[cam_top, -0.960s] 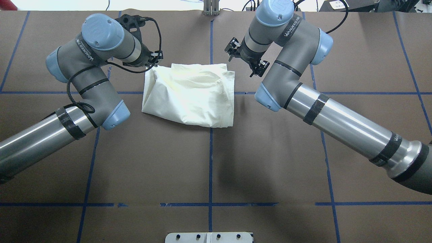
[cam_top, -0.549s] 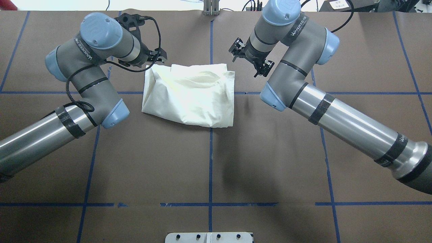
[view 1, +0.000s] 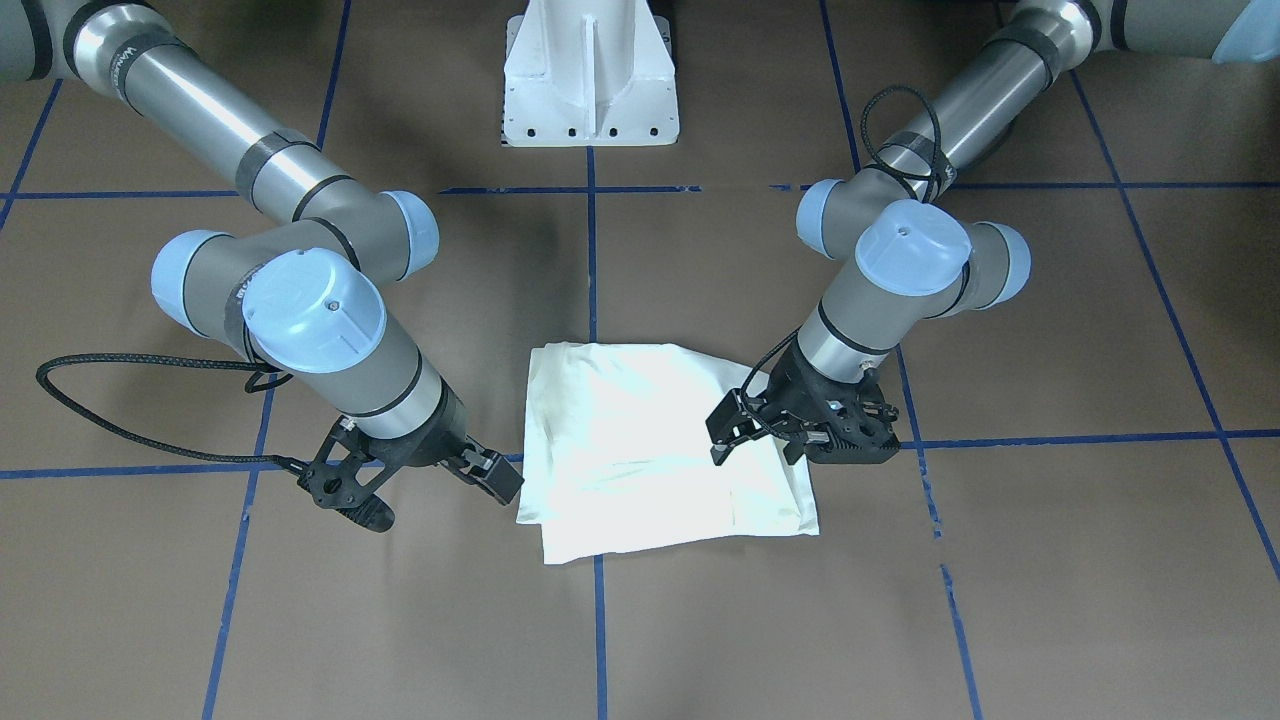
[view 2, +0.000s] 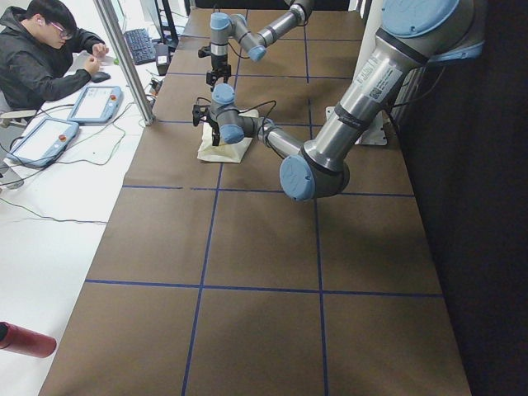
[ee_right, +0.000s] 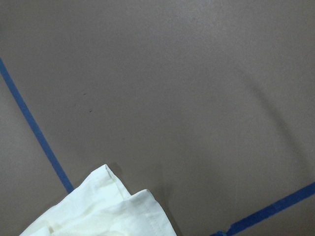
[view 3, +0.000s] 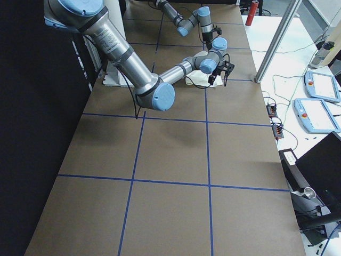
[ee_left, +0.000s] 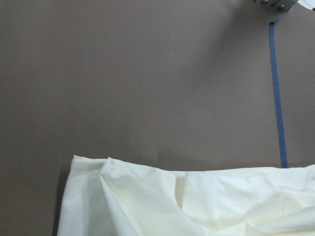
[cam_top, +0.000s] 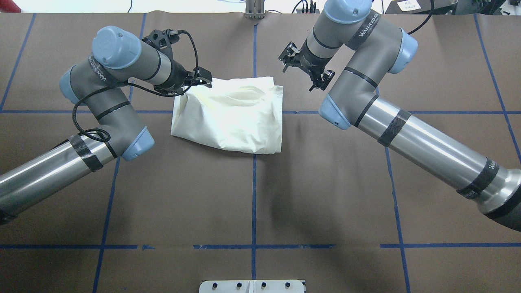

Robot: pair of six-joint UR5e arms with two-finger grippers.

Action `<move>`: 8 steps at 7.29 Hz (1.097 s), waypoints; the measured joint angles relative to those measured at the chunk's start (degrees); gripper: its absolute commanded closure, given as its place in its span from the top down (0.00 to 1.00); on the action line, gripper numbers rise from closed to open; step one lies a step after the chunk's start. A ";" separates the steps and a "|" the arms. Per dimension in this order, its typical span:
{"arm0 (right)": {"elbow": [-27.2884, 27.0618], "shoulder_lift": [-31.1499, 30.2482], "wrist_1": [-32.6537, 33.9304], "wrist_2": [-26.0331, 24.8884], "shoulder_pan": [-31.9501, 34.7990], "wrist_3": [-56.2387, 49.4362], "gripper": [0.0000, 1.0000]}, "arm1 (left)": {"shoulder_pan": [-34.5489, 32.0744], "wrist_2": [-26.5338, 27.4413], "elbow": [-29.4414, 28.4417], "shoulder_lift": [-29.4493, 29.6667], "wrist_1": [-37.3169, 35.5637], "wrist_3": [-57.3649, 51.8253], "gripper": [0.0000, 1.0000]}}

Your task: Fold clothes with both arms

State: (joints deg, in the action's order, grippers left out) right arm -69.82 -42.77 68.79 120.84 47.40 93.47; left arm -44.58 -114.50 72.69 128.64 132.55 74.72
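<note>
T-shirt [cam_top: 230,116] folded, cream (plain side up)

Matt, creased cream cloth shirt [cam_top: 230,116] on matt brown paper table [cam_top: 325,183].

Bright, sharp; glare on shirt [view 1: 650,430]

text | "WANJEED", it seems | right arm band [cam_top: 365,27] | left arm band [cam_top: 99,68]
</note>
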 measured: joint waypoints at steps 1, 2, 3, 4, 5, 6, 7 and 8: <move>-0.21 -0.02 0.09 0.13 0.22 -0.03 1.00 | 0.37 -2.18 -0.63 0.04 1.30 0.75 1.00; -0.43 -0.03 0.15 0.21 0.46 -0.04 1.00 | 0.63 -4.22 -0.66 0.06 1.85 1.08 1.00; -0.53 -0.02 0.19 0.25 0.61 -0.04 1.00 | 1.06 -5.32 -0.19 -0.17 2.07 1.20 1.00; -0.58 0.01 0.22 0.26 0.72 -0.04 1.00 | 1.94 -5.96 1.53 -1.45 2.10 1.22 1.00; -0.63 0.04 0.25 0.27 0.79 -0.04 1.00 | 3.00 -7.27 4.25 -3.78 1.97 1.25 1.00; -0.65 0.07 0.27 0.27 0.82 -0.04 1.00 | 3.54 -9.06 6.40 -5.50 1.70 1.32 1.00; -0.69 0.10 0.30 0.27 0.90 -0.04 1.00 | 3.82 -10.36 7.94 -6.63 1.42 1.43 1.00; -0.84 0.12 0.34 0.27 0.98 -0.04 1.00 | 4.08 -10.87 8.76 -7.55 1.29 1.49 1.00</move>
State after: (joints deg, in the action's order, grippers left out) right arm -70.65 -42.65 69.14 121.11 48.38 93.43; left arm -40.50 -125.37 81.44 121.09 133.85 76.21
